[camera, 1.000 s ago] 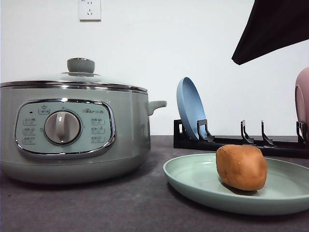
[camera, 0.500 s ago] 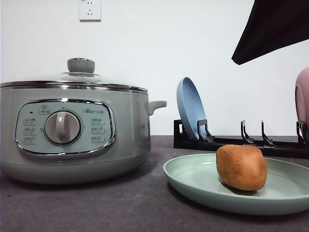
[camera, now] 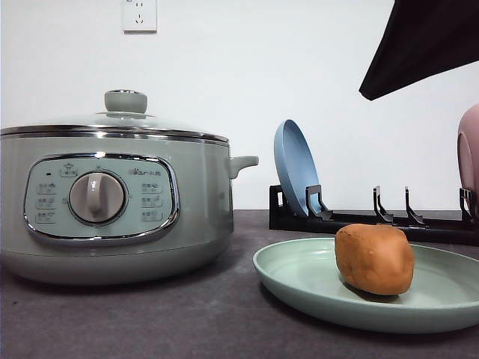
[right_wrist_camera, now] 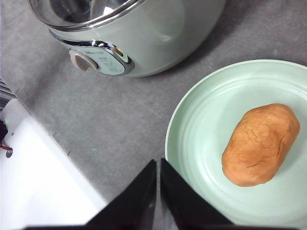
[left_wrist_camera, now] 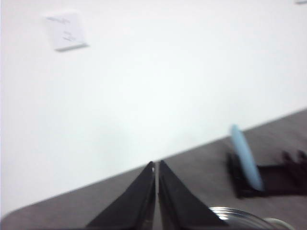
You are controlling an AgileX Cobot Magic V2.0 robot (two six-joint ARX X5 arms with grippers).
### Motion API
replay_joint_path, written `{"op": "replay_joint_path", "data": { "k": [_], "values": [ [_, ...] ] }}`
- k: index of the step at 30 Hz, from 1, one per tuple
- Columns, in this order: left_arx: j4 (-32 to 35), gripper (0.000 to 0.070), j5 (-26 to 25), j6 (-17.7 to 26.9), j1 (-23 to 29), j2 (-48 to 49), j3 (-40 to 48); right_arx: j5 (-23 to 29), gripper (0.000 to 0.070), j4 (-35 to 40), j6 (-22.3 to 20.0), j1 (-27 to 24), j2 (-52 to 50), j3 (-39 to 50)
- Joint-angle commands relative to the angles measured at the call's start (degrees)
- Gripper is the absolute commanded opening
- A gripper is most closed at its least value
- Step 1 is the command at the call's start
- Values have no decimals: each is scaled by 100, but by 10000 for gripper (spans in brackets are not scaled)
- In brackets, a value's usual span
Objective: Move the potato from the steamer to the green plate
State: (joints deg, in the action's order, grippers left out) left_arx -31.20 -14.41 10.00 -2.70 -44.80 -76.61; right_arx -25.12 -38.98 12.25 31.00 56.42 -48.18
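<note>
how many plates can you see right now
3: the green plate flat on the table under the potato, a blue plate upright in the rack, a pink plate at its far right end.

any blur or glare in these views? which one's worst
Left wrist view is worst: soft throughout, blue plate and wall outlet smeared. Front view is sharp, with highlights on the steamer chrome. Right wrist view is crisp on the potato, with reflections in the glass lid.

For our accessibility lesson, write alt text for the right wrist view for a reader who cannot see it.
An orange-brown potato lies on a pale green plate on a grey table. Beside the plate stands a sage-green steamer with its lid on. The right gripper hovers shut and empty over the plate's edge.
</note>
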Motion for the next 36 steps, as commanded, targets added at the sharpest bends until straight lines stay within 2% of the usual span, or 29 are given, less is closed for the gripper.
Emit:
{"op": "replay_joint_path", "data": {
  "k": [1,7,11,17,24,36],
  "values": [
    [538,2,0,87,170,443,592,2,0,40,-57,26,39,-68],
    [2160,2,0,34,512,1843,2901,2,0,42,-57,26,39,-68],
    [2657,2,177,-199,628,2598,4150,2,0,40,-57,26,39,-68],
    [2695,2,711,-672,688,3455,5511,2,0,40,-57,26,39,-68],
    [2677,2,988,-815,686,4121,6617,2,0,42,-57,26,39,-68],
    [2618,2,1060,-795,686,4464,7413,2,0,40,-57,26,39,-68]
  ]
}}
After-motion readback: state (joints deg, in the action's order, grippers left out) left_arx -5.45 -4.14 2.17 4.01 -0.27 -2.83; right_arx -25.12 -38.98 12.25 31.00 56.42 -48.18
